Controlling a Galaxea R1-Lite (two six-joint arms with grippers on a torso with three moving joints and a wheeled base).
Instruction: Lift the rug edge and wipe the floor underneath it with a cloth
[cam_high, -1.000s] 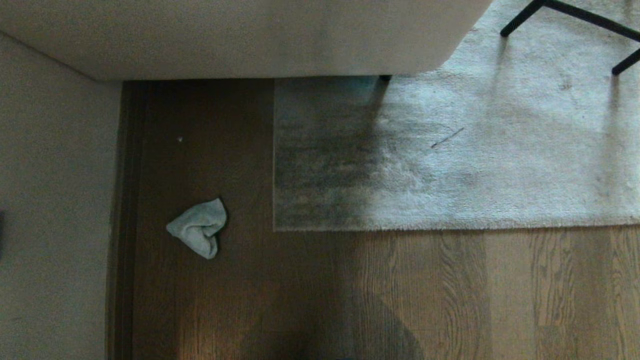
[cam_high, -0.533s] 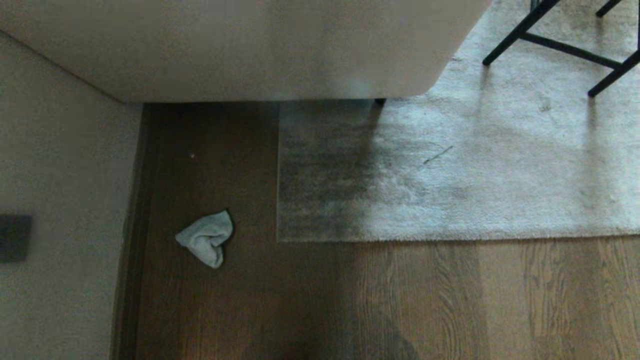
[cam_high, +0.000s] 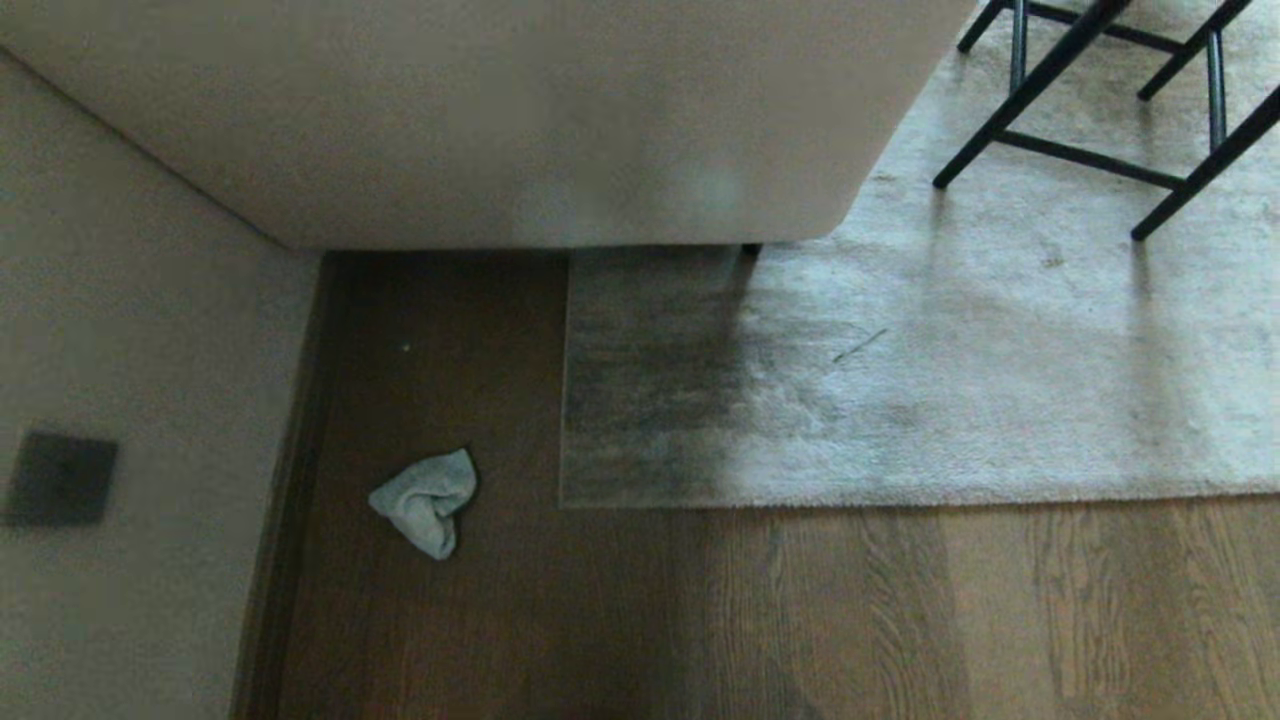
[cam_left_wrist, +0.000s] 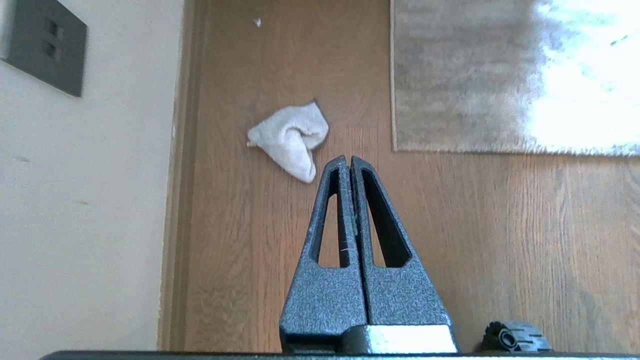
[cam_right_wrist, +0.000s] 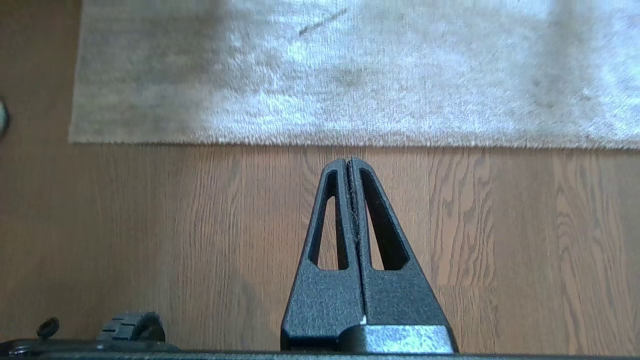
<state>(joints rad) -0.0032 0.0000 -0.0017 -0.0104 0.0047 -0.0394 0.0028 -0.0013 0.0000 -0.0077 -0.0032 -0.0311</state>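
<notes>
Fingers (cam_left_wrist: 346, 165) pressed together, both grippers; cloth (cam_high: 425, 500) on floor (cam_high: 620, 620).

The floor (cam_high: 900, 610) is brown wood-grain plank with a dull sheen. The rug edge (cam_high: 800, 497) borders a short, fuzzy grey-beige pile, and the cloth (cam_high: 425, 500) looks like soft, crumpled pale fabric. Both the left gripper (cam_left_wrist: 346, 161) and the right gripper (cam_right_wrist: 348, 163) have black, grainy, matt fingers.

Bare floor (cam_high: 520, 620) around cloth (cam_high: 425, 498); wall (cam_high: 130, 330), sofa (cam_high: 520, 120) hem it.
</notes>
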